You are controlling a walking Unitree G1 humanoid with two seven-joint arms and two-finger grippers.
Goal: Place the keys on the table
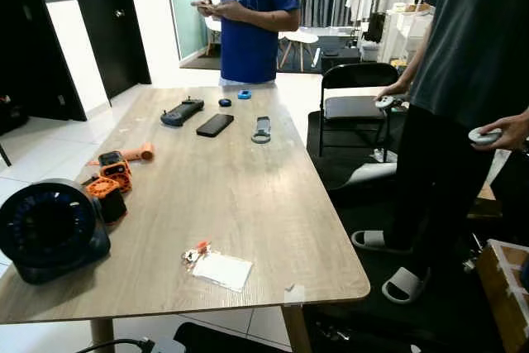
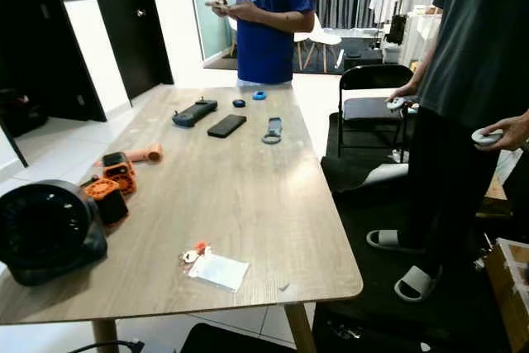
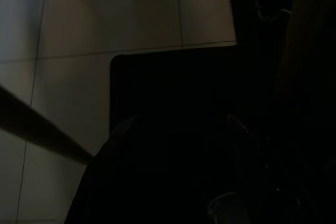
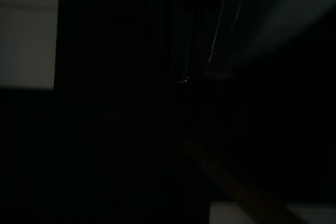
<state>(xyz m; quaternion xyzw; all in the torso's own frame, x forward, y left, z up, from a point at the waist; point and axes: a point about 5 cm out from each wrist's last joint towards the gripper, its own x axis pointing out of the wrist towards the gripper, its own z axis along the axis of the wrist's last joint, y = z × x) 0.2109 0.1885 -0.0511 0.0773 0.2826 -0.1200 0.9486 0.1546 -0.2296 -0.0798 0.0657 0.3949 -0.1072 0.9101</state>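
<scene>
Keys [image 1: 195, 254]: I log one small bunch, orange tag, lying flat on the wooden table [image 1: 248, 188] near its front edge.

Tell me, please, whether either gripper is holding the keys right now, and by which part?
Neither is, though both wrist views are dark. The keys lie on the table beside a white card.

black fan [image 1: 48, 229] cut off at edge, wrist views dark

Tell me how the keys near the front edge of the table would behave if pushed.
The keys look small and flat, so they would probably slide, not roll. The loose parts may spread. The white card beside them might shift too.
</scene>
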